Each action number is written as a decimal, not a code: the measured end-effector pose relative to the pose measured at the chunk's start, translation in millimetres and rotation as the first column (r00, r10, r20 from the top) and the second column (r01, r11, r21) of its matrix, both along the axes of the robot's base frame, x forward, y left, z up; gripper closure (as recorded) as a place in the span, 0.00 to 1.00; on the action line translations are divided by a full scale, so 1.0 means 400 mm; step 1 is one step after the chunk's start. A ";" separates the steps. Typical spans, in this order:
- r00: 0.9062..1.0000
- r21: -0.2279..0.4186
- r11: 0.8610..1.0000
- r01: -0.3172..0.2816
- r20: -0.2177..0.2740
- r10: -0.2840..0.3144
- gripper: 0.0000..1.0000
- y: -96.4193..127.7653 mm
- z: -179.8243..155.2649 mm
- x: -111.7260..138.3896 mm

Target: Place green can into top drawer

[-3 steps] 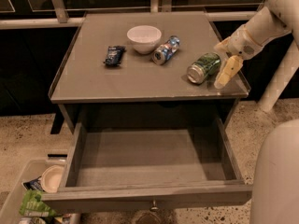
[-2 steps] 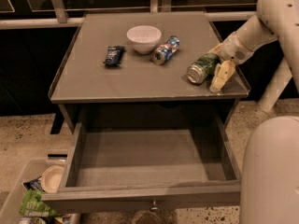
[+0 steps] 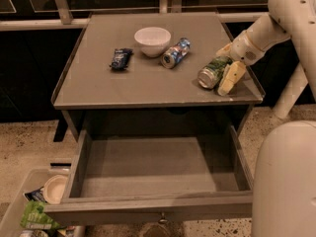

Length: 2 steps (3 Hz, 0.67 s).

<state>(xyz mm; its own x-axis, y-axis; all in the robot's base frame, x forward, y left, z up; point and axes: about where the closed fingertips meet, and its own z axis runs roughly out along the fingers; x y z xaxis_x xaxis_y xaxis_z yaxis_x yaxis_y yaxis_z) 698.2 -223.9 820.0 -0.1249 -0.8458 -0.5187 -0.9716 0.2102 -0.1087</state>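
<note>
At the right edge of the matt grey wooden table (image 3: 148, 85), the smooth pale plastic gripper (image 3: 223, 69) is by the shiny metal green can (image 3: 210, 73).

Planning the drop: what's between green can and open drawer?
Camera view: only bare grey tabletop between small green metal can and shallow grey wooden drawer; end effector at can.

No readable text on the green can (image 3: 212, 72); jaws at it, near the table (image 3: 148, 85) edge

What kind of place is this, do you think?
Probably an indoor test area or office corner: a grey table with its top drawer open, a speckled hard floor, a bin of snack rubbish. The gripper is at the green can on the table's right.
</note>
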 end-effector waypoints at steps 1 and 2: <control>0.999 -0.042 0.998 -0.036 0.028 0.038 0.00 0.047 0.044 0.008; 0.999 -0.042 0.998 -0.037 0.032 0.039 0.00 0.052 0.044 0.012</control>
